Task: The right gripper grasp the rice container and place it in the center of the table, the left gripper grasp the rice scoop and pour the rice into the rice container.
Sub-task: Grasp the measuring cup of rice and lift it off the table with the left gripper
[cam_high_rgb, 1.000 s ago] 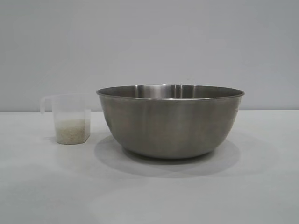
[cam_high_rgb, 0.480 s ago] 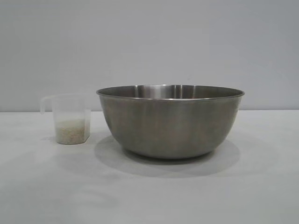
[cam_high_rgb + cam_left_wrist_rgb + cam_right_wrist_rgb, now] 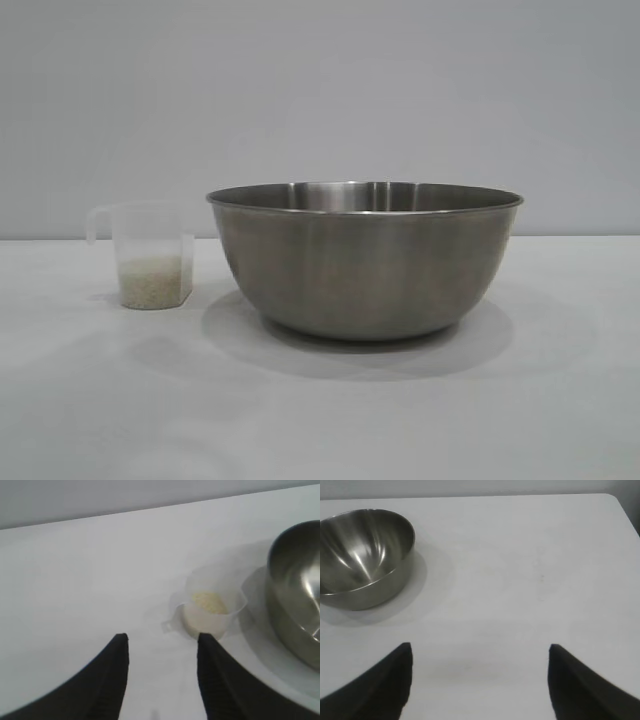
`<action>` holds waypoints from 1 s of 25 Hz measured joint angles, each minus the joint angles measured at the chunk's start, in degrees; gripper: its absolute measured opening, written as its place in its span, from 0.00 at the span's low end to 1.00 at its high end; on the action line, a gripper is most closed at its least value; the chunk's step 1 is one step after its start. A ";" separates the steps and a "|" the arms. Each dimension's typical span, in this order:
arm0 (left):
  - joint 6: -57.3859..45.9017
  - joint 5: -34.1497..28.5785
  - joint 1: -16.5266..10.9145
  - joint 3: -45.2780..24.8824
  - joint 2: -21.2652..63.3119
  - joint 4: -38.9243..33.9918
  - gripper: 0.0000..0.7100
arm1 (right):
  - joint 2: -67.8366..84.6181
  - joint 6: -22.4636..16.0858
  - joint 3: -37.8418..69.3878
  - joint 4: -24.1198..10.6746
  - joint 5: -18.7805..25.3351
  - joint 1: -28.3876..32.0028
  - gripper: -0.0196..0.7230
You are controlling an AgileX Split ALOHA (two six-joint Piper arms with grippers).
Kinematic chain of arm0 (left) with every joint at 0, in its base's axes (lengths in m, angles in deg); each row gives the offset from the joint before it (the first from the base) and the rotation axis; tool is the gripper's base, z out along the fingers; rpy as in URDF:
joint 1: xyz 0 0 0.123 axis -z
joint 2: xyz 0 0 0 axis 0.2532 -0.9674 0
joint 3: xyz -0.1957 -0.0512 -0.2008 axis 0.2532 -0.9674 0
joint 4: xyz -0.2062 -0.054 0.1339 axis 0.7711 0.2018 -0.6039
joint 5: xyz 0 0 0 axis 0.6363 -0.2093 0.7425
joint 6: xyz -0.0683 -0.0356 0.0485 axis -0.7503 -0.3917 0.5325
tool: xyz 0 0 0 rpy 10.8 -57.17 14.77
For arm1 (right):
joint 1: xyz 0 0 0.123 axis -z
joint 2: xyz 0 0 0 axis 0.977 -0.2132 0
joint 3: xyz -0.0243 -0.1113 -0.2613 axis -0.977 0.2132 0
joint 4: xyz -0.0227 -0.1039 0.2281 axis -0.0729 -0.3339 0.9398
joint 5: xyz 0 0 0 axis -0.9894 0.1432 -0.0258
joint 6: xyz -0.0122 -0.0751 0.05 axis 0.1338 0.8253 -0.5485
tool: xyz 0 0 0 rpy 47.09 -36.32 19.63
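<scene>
Nothing on the table (image 3: 80, 400) has shifted; both pincers, left (image 3: 161, 639) and right (image 3: 480, 650), gape empty.

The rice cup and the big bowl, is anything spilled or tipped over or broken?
Nothing stands out. The rice scoop stands upright on the table beside the rice container, with the rice all inside it. No grains lie on the table, and the bowl sits level and looks undamaged.

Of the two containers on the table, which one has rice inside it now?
The rice scoop, the small clear plastic cup with a handle, holds the rice. The rice container, the big steel bowl beside it, shows none.
</scene>
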 joint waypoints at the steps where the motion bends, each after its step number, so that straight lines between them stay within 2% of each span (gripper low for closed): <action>1: -0.31 3.06 1.18 -1.79 0.00 0.49 0.44 | 0.00 0.00 0.00 0.00 0.00 0.00 0.68; 4: -2.82 10.58 3.30 -6.46 -0.52 1.15 0.44 | 0.00 0.00 0.00 0.00 0.00 0.00 0.68; 9: -6.98 22.12 4.17 -11.20 -7.11 -1.10 0.44 | 0.00 0.00 0.00 0.00 0.00 0.00 0.68; 11: -9.37 27.56 4.17 -11.45 -11.06 -3.59 0.44 | 0.00 0.00 0.00 0.00 0.00 0.00 0.68; 17: -13.09 49.19 4.17 -11.45 -29.12 -10.11 0.44 | 0.00 0.00 0.00 0.00 0.00 0.00 0.68; 21: -14.62 52.04 4.17 -10.27 -39.65 -12.02 0.44 | 0.00 0.00 0.00 0.00 0.00 0.00 0.68; 25: -16.36 52.27 4.17 -9.50 -43.44 -12.16 0.44 | 0.00 0.00 0.00 0.00 0.00 0.00 0.68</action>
